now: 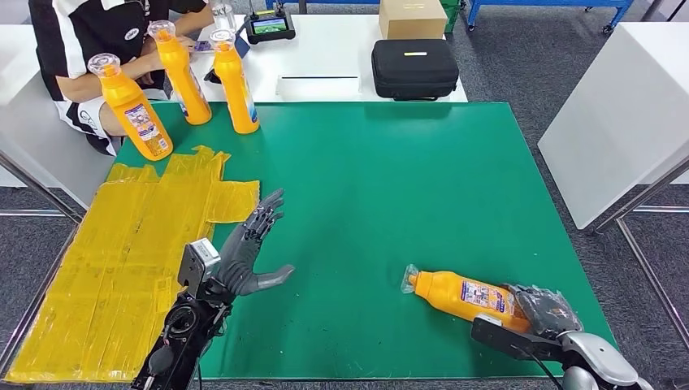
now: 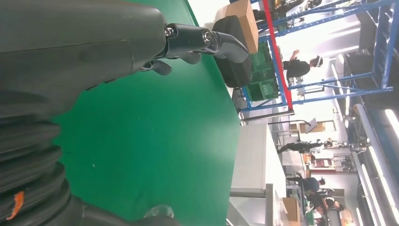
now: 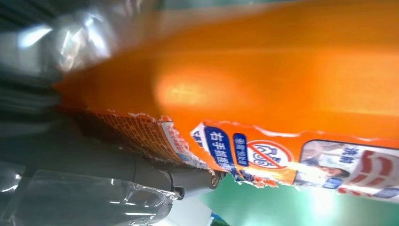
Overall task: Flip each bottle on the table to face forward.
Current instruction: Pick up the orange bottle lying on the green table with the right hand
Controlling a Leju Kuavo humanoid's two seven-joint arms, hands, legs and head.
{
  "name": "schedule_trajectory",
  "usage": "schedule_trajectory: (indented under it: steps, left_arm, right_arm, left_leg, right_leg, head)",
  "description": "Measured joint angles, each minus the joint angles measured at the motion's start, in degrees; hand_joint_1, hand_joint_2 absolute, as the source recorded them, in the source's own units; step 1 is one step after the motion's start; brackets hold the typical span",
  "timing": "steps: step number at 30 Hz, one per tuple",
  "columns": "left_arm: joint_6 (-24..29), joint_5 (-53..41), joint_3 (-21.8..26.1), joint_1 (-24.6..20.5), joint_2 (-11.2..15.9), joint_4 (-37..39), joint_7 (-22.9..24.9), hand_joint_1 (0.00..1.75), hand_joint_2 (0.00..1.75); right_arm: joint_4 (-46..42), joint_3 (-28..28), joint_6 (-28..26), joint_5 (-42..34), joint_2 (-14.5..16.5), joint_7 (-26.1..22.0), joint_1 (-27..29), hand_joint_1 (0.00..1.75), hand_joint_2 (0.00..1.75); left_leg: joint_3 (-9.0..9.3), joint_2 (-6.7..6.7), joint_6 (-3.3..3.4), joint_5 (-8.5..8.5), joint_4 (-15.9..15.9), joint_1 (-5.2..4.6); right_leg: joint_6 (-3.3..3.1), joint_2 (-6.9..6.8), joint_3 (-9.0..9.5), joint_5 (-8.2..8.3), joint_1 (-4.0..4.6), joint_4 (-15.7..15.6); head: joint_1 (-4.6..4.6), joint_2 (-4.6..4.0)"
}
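Bottle lying down (image 1: 467, 296): orange, on its side on the green surface (image 1: 406, 187), near the front right corner; clear cap end points left toward the middle; label faces up; bottom end sits in the right hand.
Same bottle up close (image 3: 263, 84): big and orange in the right wrist view, with a torn-edged label in blue, red and white.
Right hand (image 1: 546, 313): wrapped in clear plastic, closed around the bottom end of the lying bottle; grey thumb (image 3: 141, 172) pressed against the bottle just by the label.
Left hand (image 1: 248, 252): up above the green surface, wide, fingers spread and pointing away, thumb out to the side; holds nothing; well apart from the lying bottle.
Left hand up close (image 2: 94, 52): dark and big in the left wrist view, fingertips (image 2: 226, 44) over bare green surface.
Standing bottles: three orange ones, upright at the far left end; first (image 1: 130, 106) by the yellow sheet, second (image 1: 180, 71) and third (image 1: 233, 80) near the far edge, close together.
Yellow sheet (image 1: 122, 260): crinkly, flat on the left side of the surface.
Person (image 1: 97, 49): sits behind the standing bottles, in a black and white shirt.
Black case (image 1: 414, 68): on the white table behind.
Cardboard box (image 1: 412, 18): just behind the black case.
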Motion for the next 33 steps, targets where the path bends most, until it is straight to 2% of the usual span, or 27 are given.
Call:
schedule_trajectory:
  steps: [6, 16, 19, 21, 23, 26, 29, 33]
  left_arm:
    - [-0.01, -0.46, 0.00, 0.01, -0.09, 0.01, 0.04, 0.00, 1.75]
    - [-0.05, -0.60, 0.00, 0.01, -0.18, 0.03, 0.05, 0.00, 1.75]
    - [-0.05, -0.60, 0.00, 0.05, -0.19, 0.03, 0.06, 0.00, 1.75]
    - [-0.40, -0.55, 0.00, 0.28, -0.20, -0.01, 0.05, 0.00, 1.75]
    - [-1.64, 0.11, -0.02, 0.80, -0.22, -0.17, 0.01, 0.00, 1.75]
    - [-4.42, 2.09, -0.51, 1.59, -0.45, -0.89, -0.02, 0.00, 1.75]
    - [-5.31, 2.56, -1.80, 1.78, -0.86, -1.64, 0.52, 0.00, 1.75]
    - [-4.93, 2.55, -3.81, 1.80, -1.20, -2.53, 1.33, 0.00, 1.75]
  right_arm:
    - [2.06, 1.48, -3.85, -0.08, 1.04, -1.04, -1.72, 1.75, 1.75]
    - [3.16, 2.35, -4.38, -0.11, 1.84, -1.36, -2.69, 1.75, 1.75]
    - [3.23, 2.36, -7.30, -0.40, 2.29, -2.25, -2.66, 1.75, 1.75]
    - [3.05, 2.37, -12.31, -1.71, 3.55, -4.48, -2.52, 1.75, 1.75]
    - [2.05, 2.21, -19.43, -5.74, 5.71, -8.47, -2.46, 1.75, 1.75]
    - [-0.55, 1.09, -27.01, -17.86, 9.57, -14.83, -2.88, 1.75, 1.75]
    - [-2.41, -0.34, -28.41, -31.31, 13.03, -19.19, -3.85, 1.75, 1.75]
    - [-3.54, -1.25, -25.67, -43.21, 17.53, -21.79, -4.89, 1.75, 1.75]
  left_leg:
    - [0.04, 0.00, 0.00, 0.01, 0.00, 0.01]
    - [0.03, 0.00, 0.00, 0.00, 0.00, 0.01]
    - [-0.03, -0.01, 0.00, 0.00, 0.00, 0.01]
    - [-0.10, -0.01, 0.00, 0.01, 0.00, 0.01]
    - [-0.11, -0.01, -0.01, 0.02, 0.00, 0.02]
    - [-0.11, -0.08, -0.03, 0.04, 0.00, 0.05]
    - [-0.14, -0.10, -0.03, 0.04, -0.01, 0.07]
    - [-0.16, -0.04, -0.03, 0.04, -0.01, 0.07]
  right_leg:
    - [0.00, 0.00, 0.00, 0.01, 0.01, 0.00]
    - [0.00, 0.00, 0.00, 0.01, 0.00, 0.00]
    - [0.00, -0.01, 0.00, 0.01, 0.00, 0.01]
    - [0.00, -0.02, -0.04, 0.01, -0.01, 0.01]
    - [0.00, -0.02, -0.09, 0.01, 0.00, 0.02]
    - [0.00, -0.03, -0.15, 0.01, 0.03, 0.03]
    - [-0.01, -0.04, -0.15, 0.00, 0.03, 0.04]
    - [-0.01, -0.02, -0.16, 0.00, 0.02, 0.05]
  head:
    - [-0.01, 0.00]
    - [0.01, 0.00]
    - [0.01, 0.00]
    - [0.00, 0.00]
    - [-0.02, 0.00]
    - [-0.02, 0.00]
    - [-0.01, 0.00]
    - [0.00, 0.00]
